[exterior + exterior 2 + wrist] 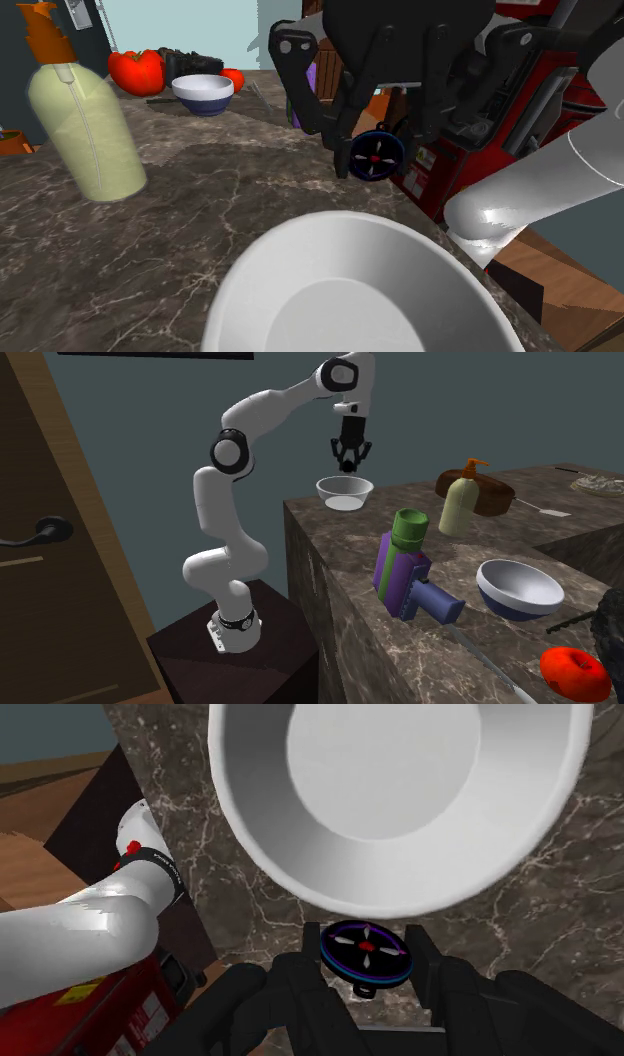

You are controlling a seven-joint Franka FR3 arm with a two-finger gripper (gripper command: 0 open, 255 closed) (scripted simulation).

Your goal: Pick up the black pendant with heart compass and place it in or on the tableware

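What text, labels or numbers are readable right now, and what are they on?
None can be read.
Stickers on the red object: too blurred to read.
Faint lettering on the arm's black band: too small to read.
Pendant: patterned face, no letters.

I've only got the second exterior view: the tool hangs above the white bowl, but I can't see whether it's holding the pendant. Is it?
Observer: Yes. In the wrist view the tool clasps the pendant between its fingers.
Operator: Is it lined up over the inside of the bowl?
Observer: Not quite. Seen along the tool, the pendant lies over the counter, just outside the bowl's rim.
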